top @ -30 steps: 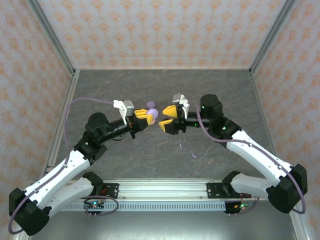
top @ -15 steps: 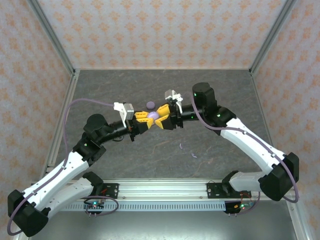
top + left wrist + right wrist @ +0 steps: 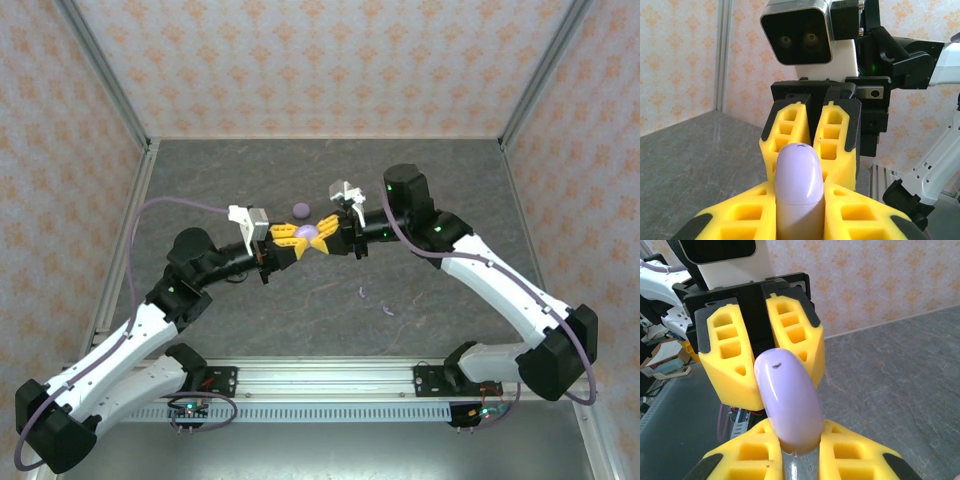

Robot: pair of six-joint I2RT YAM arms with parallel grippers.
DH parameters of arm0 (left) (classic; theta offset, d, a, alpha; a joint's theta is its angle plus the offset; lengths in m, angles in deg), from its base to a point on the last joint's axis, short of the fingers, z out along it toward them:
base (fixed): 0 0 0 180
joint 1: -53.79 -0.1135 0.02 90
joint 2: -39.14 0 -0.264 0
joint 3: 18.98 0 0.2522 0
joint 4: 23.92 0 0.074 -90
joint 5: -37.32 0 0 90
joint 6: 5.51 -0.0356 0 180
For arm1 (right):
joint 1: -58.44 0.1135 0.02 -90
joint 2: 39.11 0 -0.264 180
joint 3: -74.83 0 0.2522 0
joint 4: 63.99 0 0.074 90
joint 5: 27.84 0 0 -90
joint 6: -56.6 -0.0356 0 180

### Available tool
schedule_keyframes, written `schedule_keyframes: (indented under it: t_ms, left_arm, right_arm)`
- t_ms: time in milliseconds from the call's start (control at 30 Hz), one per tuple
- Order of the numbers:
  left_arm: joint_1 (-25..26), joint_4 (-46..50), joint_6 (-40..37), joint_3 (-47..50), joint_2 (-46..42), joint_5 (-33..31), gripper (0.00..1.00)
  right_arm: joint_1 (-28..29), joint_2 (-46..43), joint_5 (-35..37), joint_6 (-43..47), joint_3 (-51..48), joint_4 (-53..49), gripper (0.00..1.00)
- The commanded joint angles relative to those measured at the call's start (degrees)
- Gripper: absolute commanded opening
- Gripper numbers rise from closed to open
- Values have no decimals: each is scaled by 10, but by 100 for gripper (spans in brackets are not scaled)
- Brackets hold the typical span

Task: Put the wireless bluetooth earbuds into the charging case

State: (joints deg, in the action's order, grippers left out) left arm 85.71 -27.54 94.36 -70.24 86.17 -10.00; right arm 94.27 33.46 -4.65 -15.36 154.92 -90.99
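**Top external view: two grippers lock onto one lavender case**

Above the middle of the table, the left gripper and the right gripper meet nose to nose. Both are narrowed onto the same lavender case, a smooth rounded shell held clear of the surface. The wrist views show it edge-on, pinched from opposite ends, with no open seam to be seen.

The step looks like a handover or a two-handed opening of the case, though which of the two cannot be told. Either way, one side should hold firm while the other acts. Any pull should run straight and not twist, since the glossy shell could slip out of the yellow pads. Neither grip should slacken until the other is sure.

The earbuds wait on the table nearer the right arm, well apart from the case — one earbud and a second earbud, both small and lavender.

The count is two grippers, one held case and two earbuds. One more round lavender piece lies just beyond the grippers — a lid or another case, too small to tell.
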Motion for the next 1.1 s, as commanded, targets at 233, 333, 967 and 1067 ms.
schedule_keyframes:
  t_ms: [233,333,967,1067]
  left_arm:
    - [7,15,-14,-3,-1,0,39]
    - [6,16,-14,-4,-1,2,40]
    - [7,12,-14,-2,3,-2,15]
    - [7,10,-14,-4,7,-1,13]
  right_arm:
    - [1,-24,17,6,8,16,17]
    - [0,-23,18,4,6,20,17]
    - [-1,-45,113,5,-5,15,56]
    - [-1,-45,118,-9,-2,26,65]
